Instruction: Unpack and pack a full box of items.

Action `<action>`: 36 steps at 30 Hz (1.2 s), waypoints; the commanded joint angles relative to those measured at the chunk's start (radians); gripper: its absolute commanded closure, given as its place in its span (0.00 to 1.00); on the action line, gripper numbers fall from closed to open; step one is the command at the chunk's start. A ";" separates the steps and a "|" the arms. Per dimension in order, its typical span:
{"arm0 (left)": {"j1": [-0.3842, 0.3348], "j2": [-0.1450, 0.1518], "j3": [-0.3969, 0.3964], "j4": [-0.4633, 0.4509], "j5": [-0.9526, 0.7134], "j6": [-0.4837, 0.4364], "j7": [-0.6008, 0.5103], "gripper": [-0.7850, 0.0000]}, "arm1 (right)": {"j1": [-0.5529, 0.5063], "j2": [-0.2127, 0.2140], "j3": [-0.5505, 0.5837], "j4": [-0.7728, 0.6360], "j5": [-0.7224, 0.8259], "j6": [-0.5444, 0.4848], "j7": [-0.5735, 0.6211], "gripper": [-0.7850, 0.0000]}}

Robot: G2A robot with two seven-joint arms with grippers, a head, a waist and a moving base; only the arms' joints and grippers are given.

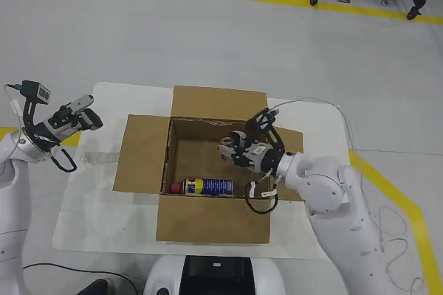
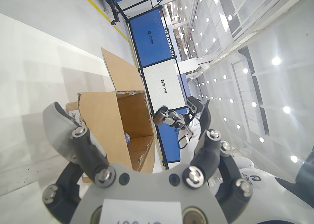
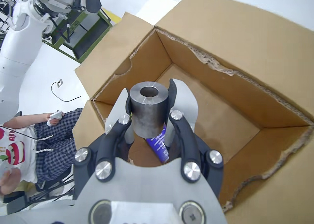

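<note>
L gripper [image 1: 88, 118] hangs well left of the box [image 1: 214, 217], level w/ the box's far-left corner and raised over the left edge of the table [image 1: 88, 214]. Its fingers [image 2: 61, 122] are spread wide w/ nothing btwn them. A small clear item [image 1: 96, 157] lies on the table just left of the box's left flap; can't tell what it is.

The box sits mid-table w/ its top open and all four flaps folded outward. Torn cardboard edges show along the rim. Inside, a blue-and-yellow spray can [image 1: 205, 186] w/ a red cap lies on its side on the box floor. It runs along the wall nearest the robot, cap end toward the box's left wall.

R gripper [image 3: 149, 92] is over the box opening, toward the box's right wall and approx midway front to back. Its fingers [image 3: 186, 102] are closed narrow on a dark metal cylinder [image 3: 149, 112] w/ a round bore through its centre. They press on opposite sides of its curved wall, and one end sticks out past the fingertips. The cylinder is apart from the box walls & floor. The can lies lower in the box, beyond it.
</note>
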 commanded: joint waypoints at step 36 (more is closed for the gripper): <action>0.000 0.000 0.000 0.000 0.000 0.000 0.000 0.00 | -0.566 0.069 0.437 -0.263 -0.152 -0.148 -0.349 1.00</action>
